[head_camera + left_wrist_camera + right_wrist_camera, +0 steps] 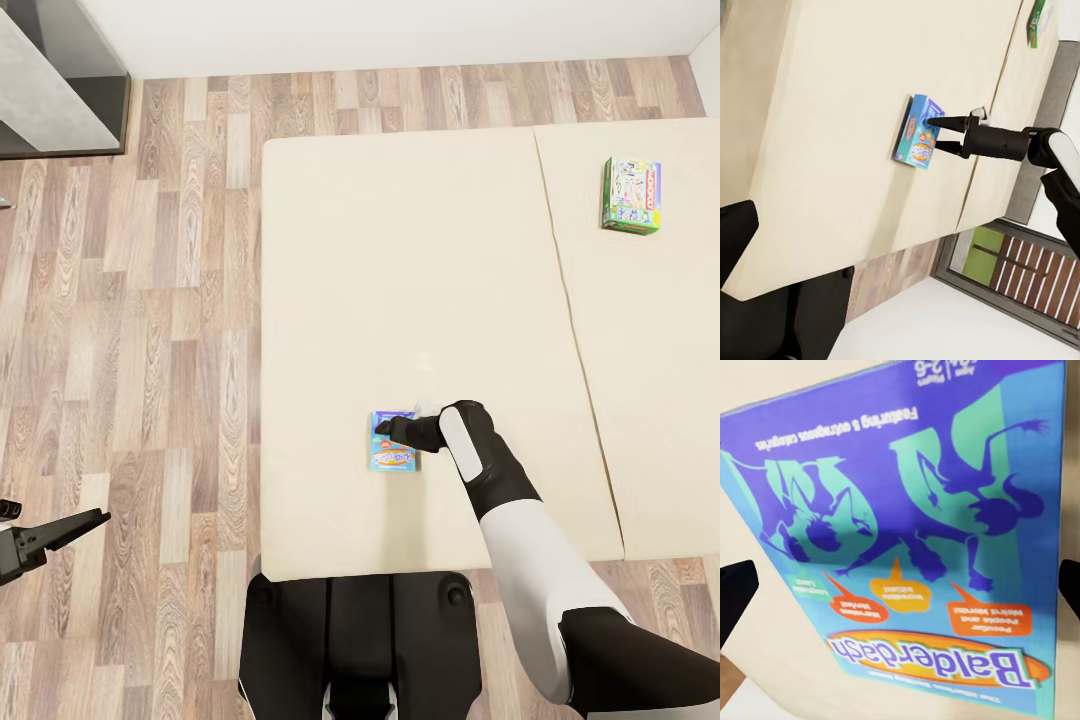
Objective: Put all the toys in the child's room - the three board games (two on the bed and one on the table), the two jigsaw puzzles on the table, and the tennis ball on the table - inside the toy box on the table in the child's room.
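A blue-purple board game [396,456] lies flat near the front edge of the beige bed [400,270]. My right gripper [386,431] hangs low over it, open. In the right wrist view the board game [907,532] spreads between the two black fingertips [735,592], one past each long side. From the left wrist view, the right gripper [933,135] points at the same board game [913,135]. A second, green-edged board game [631,195] [1041,21] rests far back on the right mattress half. My left gripper [55,535] is open over the floor at the left.
Wood-plank floor [150,350] runs along the bed's left side and behind it. A dark grey unit with a pale top [60,90] stands at the far left corner by the white wall. My base [350,640] stands against the bed's front edge.
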You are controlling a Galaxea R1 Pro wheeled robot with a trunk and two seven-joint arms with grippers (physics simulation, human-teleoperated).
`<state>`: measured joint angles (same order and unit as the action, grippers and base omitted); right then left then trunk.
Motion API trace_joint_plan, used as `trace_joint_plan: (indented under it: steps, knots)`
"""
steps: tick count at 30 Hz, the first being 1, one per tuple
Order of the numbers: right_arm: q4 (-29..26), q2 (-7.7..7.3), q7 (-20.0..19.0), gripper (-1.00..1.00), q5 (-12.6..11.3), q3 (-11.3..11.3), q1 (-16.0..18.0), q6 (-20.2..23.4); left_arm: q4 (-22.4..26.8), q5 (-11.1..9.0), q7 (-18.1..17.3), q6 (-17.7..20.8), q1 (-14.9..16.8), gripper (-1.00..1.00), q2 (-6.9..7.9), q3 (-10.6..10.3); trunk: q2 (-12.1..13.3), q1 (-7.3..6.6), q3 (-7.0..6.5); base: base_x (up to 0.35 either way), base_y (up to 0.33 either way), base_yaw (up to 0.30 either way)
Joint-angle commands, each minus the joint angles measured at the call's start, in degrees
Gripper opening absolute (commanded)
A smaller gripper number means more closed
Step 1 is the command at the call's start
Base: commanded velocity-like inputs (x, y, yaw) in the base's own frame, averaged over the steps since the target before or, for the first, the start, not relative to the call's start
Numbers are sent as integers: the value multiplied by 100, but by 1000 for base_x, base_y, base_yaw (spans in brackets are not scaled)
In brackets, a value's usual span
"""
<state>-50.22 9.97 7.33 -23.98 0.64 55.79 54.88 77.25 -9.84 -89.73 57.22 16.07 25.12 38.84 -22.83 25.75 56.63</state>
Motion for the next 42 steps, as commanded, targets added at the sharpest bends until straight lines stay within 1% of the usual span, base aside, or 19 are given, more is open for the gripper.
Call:
trace_joint_plan:
  steps: [1,11,27,34,42]
  knots:
    - [-5,3,56,100,-65,7,2,21,1,8,-27,61,1,100,1,1,-9,3,6,0,0,0]
    - [-8,3,1,100,-127,5,2,55,1,8,-27,61,-2,100,-2,1,-9,3,6,0,0,0]
    - [-13,3,-31,100,-149,-106,2,49,1,8,-27,61,1,100,1,3,-9,3,6,0,0,0]
    - [-16,3,-276,100,-154,-219,2,43,1,8,-27,61,1,100,1,2,-9,3,6,0,0,0]
    - [-22,3,-455,100,-163,-246,2,41,1,8,-27,61,1,100,1,2,-9,3,6,0,0,0]
